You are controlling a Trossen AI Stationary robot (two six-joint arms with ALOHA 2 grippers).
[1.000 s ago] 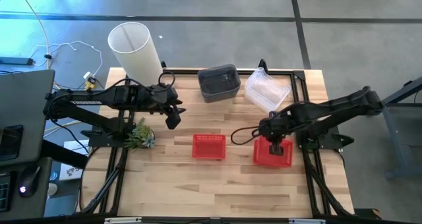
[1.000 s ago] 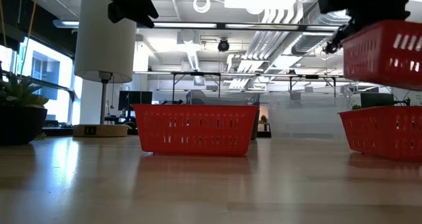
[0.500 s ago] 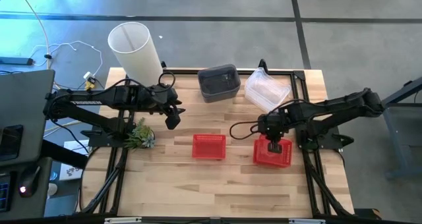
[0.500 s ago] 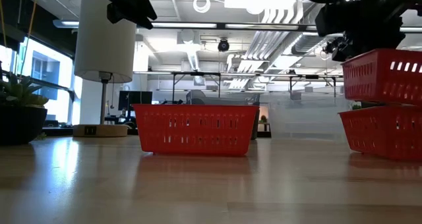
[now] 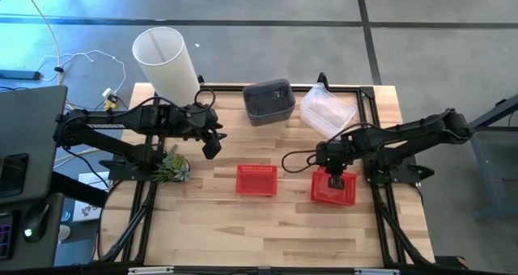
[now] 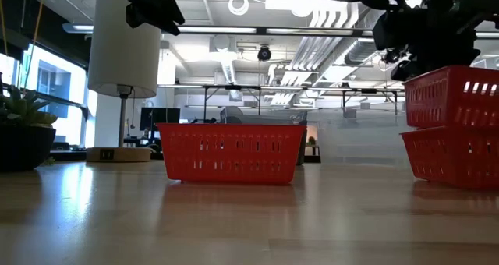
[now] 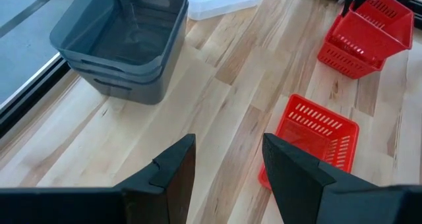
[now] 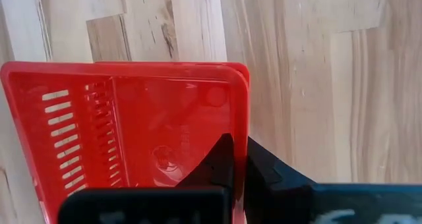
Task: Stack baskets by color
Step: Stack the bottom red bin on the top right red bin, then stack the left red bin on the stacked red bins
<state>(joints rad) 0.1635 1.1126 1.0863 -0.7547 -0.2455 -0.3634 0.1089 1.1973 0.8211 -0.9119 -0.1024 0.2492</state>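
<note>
High view: right claw point(image 5: 337, 180) reaches down, clamped on upper red basket point(image 5: 333, 188).

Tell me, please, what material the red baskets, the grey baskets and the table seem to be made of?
Red baskets: probably moulded plastic, glossy, with slotted mesh walls.
Grey baskets: likely plastic too, smooth and slightly shiny, with rounded moulded corners.
Table: looks like wood, light planks joined in strips, with visible grain and a faint sheen.
</note>
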